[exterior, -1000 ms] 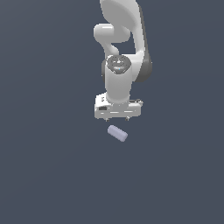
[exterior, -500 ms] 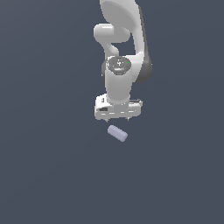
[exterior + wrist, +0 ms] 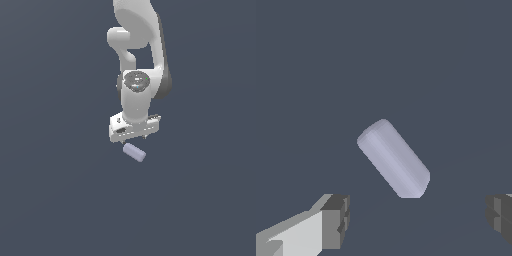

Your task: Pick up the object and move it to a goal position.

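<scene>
Gripper (image 3: 134, 136) above object (image 3: 394, 158), jaws spread wide, untouching; object lies skewed between them, lower down.

lavender-grey object (image 3: 134, 152), white arm (image 3: 136, 95), grey-tipped pincer (image 3: 416, 222)

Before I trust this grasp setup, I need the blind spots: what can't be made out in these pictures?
- Fingers: in the exterior view the gripper body hides them; in the wrist view the finger pads show, but the fingers behind them are cut off by the picture's edge.
- Goal position: no marker shows in either view.
- Cylinder underside: hidden by its own body in both views, so contact with the floor cannot be confirmed.
</scene>
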Controlling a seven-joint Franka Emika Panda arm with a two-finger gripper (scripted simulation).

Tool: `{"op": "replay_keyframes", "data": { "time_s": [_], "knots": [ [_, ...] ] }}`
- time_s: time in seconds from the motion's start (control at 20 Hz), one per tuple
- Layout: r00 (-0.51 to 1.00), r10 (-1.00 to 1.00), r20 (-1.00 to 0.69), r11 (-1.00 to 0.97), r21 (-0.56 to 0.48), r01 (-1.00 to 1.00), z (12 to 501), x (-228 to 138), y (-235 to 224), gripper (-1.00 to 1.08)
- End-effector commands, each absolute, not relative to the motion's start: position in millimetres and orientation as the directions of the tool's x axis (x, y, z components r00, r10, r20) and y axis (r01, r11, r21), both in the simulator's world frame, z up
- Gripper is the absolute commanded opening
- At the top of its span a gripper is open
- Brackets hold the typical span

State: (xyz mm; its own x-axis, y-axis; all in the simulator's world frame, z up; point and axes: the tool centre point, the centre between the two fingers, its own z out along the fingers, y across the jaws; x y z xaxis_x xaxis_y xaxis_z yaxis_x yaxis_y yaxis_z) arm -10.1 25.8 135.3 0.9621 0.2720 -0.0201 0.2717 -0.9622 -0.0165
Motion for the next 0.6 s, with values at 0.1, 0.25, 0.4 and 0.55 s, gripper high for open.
{"op": "replay_keyframes", "data": {
  "time_s": [0.1,0.25,0.4,0.55],
  "knots": [
    [0.920,0.392,-0.017,-0.920,-0.012,0.392,122,-10,26,1.00],
    [0.881,0.473,-0.015,-0.881,-0.009,0.473,113,-11,26,1.00],
    [0.834,0.551,-0.013,-0.834,-0.007,0.551,104,-11,27,1.00],
    [0.781,0.624,-0.010,-0.781,-0.005,0.624,95,-12,28,1.00]
  ]
}}
